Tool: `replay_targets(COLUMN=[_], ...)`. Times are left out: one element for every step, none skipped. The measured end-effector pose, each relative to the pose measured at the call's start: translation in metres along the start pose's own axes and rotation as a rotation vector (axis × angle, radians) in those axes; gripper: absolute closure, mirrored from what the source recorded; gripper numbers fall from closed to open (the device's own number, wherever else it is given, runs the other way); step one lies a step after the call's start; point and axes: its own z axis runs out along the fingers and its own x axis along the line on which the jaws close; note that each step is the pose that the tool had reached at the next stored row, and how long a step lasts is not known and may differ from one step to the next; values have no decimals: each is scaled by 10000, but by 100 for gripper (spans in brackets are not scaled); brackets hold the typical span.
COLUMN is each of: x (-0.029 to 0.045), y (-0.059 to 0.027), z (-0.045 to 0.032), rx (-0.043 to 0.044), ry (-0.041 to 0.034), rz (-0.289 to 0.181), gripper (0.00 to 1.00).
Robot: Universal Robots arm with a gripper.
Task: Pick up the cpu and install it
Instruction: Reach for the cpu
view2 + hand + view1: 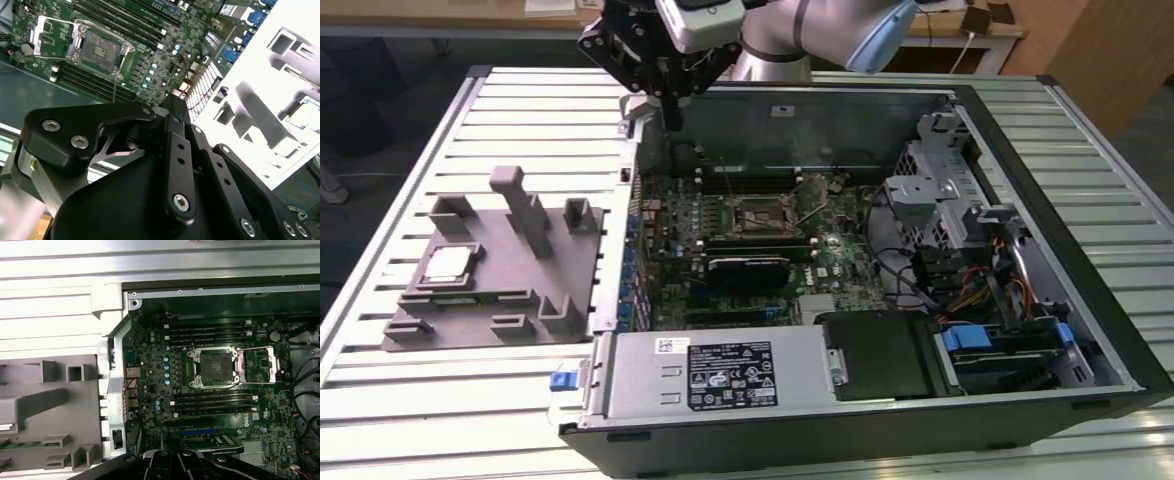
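A slatted metal desk (400,400) carries an open computer case (854,430) lying on its side. The green motherboard (841,250) faces up inside it, and a grey power supply box (720,375) sits along the near wall. Just beside the case, on the exterior view's left, a grey plastic fixture (520,270) with upright blocks rests on the desk.

The arm reaches in from the far side and holds the pincer (674,120) over the far corner of the case on the exterior view's left, above the edge of the motherboard. In the second wrist view the pincer (172,102) is narrow, its tips drawn together with nothing between them.

The black-framed socket (761,213) sits near the middle of the board. In the first wrist view its metal frame (255,362) lies swung open beside the socket (215,365).

The cpu (447,265), a small silvery square, lies flat in a recess of the fixture, well apart from the pincer and outside the case.
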Motion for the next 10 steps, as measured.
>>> replay_targets(x=[12, 25, 41, 53, 65, 76, 88, 102, 117, 130], y=[-1, -2, -3, -4, -5, -6, -6, -8, -9, -9], z=[0, 0, -1, -1, -1, -2, -2, -2, -3, -3], rx=[0, 0, 0, 0, 0, 0, 0, -1, 0, 0], ry=[-1, 0, 0, -1, 0, 0, 0, -1, -1, 0], rz=[-1, -1, -1, -1, 0, 0, 0, 0, 0, 0], gripper=[89, 89, 89, 89, 89, 89, 89, 89, 89, 89])
